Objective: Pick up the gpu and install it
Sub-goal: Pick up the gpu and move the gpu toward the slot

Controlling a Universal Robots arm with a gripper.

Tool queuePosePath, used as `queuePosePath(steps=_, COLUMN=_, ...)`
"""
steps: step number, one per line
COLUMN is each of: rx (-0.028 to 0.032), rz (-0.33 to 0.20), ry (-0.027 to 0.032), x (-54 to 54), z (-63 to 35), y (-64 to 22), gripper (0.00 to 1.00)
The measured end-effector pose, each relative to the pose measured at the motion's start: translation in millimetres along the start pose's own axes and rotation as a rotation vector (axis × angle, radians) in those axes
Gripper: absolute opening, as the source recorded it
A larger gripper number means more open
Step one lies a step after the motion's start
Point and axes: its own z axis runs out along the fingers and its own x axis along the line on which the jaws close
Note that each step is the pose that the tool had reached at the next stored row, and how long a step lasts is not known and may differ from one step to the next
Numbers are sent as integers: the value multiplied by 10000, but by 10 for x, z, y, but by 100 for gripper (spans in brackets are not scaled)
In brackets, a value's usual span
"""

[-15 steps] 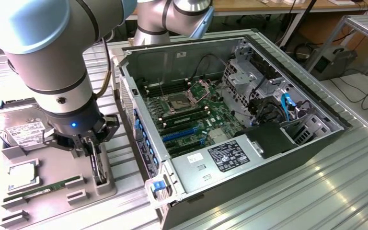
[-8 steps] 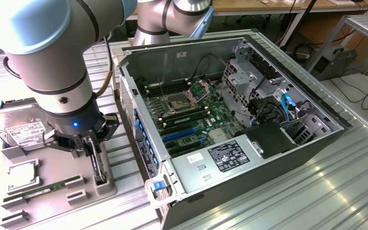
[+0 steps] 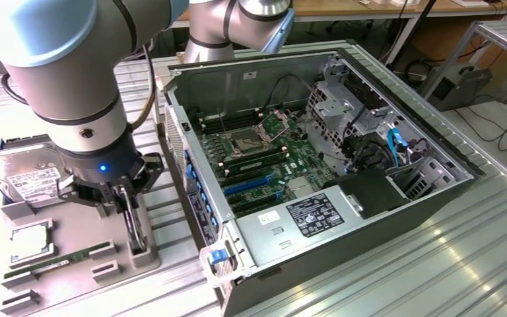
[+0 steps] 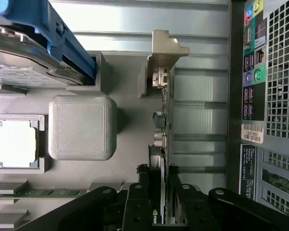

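Ribbed metal bench, gray tray: my gripper pinches the gpu upright; I'd keep it vertical so the bracket clears.

The gripper straddles the gpu, which stands on edge in a grey tray beside the computer case.

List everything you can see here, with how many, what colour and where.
gpu: one, dark, on edge in the grey tray
hard drive: one, silver, in the tray
cpu: one, silver, in the tray
ram: one, green, in the tray
case: one, black, open, beside the tray
table: one, metal, under everything
arm: one, grey, above the tray
tool: one, black, astride the gpu
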Motion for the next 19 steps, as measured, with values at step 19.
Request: queuePosePath(steps=19, rx=-13, rz=-82, ry=267, x=-96, z=-449, y=-5, gripper=26)
